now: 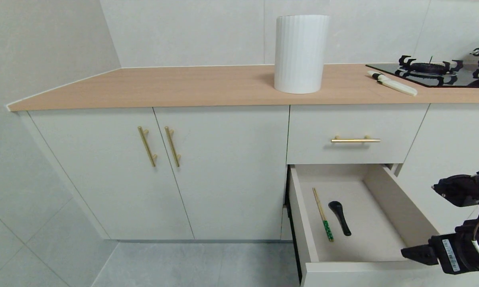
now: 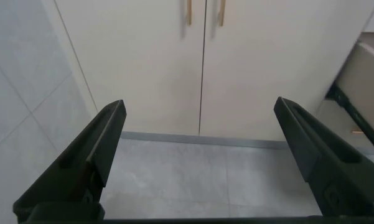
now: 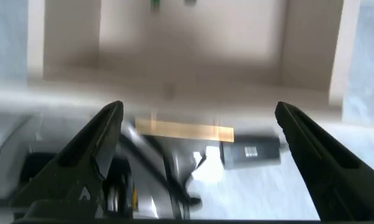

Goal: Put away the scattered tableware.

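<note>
The lower drawer (image 1: 399, 209) stands pulled out. Inside it lie a pair of wooden chopsticks (image 1: 323, 215) with green ends and a black spoon (image 1: 340, 217), side by side. A white-handled knife (image 1: 391, 83) rests on the wooden countertop (image 1: 183, 85) beside the stove. My right gripper (image 1: 420, 219) is open at the drawer's right front corner, holding nothing. In the right wrist view this gripper (image 3: 199, 118) has the drawer front (image 3: 187, 93) and its gold handle (image 3: 185, 130) showing between its fingers. My left gripper (image 2: 199, 118) is open and empty, low before the cabinet doors (image 2: 236, 56).
A tall white ribbed canister (image 1: 301, 54) stands on the counter. A black gas stove (image 1: 434, 71) sits at the far right. The upper drawer (image 1: 355, 133) is closed, as are the two cabinet doors (image 1: 163, 167) on the left. Grey tiled floor (image 1: 163, 263) lies below.
</note>
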Available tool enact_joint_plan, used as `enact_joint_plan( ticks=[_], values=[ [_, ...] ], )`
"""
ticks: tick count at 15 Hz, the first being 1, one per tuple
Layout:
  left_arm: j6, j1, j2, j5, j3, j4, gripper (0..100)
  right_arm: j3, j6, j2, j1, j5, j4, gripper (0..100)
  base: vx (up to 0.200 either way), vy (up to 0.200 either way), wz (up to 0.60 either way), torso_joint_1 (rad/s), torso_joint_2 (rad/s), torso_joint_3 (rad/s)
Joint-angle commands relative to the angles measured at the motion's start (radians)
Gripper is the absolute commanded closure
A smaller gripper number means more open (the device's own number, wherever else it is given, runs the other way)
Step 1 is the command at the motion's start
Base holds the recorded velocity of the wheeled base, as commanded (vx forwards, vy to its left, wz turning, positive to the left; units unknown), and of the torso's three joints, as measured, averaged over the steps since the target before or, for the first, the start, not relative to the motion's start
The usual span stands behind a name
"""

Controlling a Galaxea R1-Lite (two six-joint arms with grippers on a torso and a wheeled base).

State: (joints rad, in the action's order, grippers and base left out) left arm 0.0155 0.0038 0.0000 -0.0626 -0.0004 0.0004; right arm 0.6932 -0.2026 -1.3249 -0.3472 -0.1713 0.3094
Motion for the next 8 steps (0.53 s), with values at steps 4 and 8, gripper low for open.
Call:
enact_joint_plan(
  ticks=[4, 8],
  values=[
    [0.000, 0.001, 0.000, 0.000, 0.000, 0.000, 0, 0.035, 0.002, -0.002, -0.075, 0.101, 0.148, 0, 0.000, 0.000, 0.00, 0.000, 0.00, 0.000],
    [0.000, 0.001, 0.000, 0.000, 0.000, 0.000, 0, 0.054, -0.020, -0.111, -0.101, 0.104, 0.211, 0, 0.000, 0.000, 0.00, 0.000, 0.00, 0.000]
  ],
)
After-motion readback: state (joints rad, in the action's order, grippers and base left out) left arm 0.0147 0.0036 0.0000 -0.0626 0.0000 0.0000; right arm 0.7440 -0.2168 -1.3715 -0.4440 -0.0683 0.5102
